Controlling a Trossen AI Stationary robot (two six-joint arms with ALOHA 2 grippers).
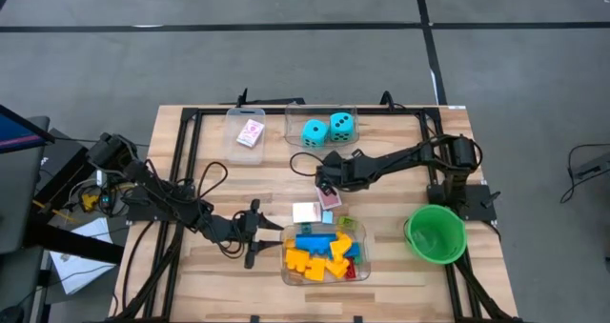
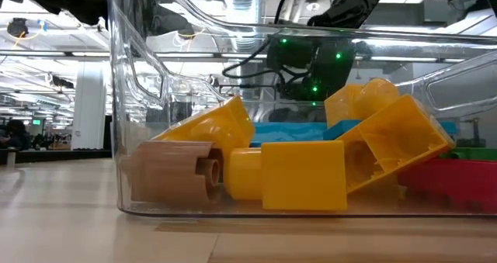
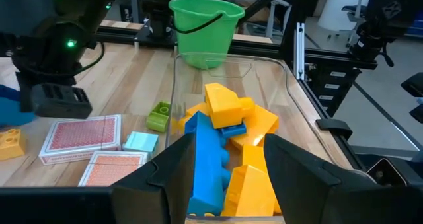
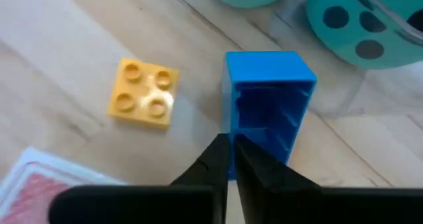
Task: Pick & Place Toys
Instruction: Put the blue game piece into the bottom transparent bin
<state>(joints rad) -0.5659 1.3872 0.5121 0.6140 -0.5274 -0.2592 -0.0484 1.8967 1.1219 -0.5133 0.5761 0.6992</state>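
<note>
A blue brick (image 4: 268,95) lies on its side on the wooden table, hollow underside toward my right wrist camera, beside a flat yellow brick (image 4: 144,92). My right gripper (image 4: 231,148) is shut at the blue brick's near end; from above it stands mid-table (image 1: 329,180), just near of the dice (image 1: 329,128) in their clear tub. My left gripper (image 3: 228,178) is open at the left end of a clear tub (image 1: 286,266) of yellow, blue and red bricks (image 2: 303,174), touching nothing. Pink-backed cards (image 3: 82,135) lie on the table. My right gripper pinches the blue brick's thin side wall (image 4: 229,128) at its open end. One finger (image 4: 254,161) seems to be inside the hollow and the other outside. The fingers slant down from the table's right. The brick rests on the table on its side.
A green bowl (image 1: 436,232) stands at the right, near the tub of bricks. A small clear tub with one card (image 1: 250,132) sits at the far left. A small green brick (image 3: 158,116) and a pale tile (image 3: 141,142) lie between the cards and the tub.
</note>
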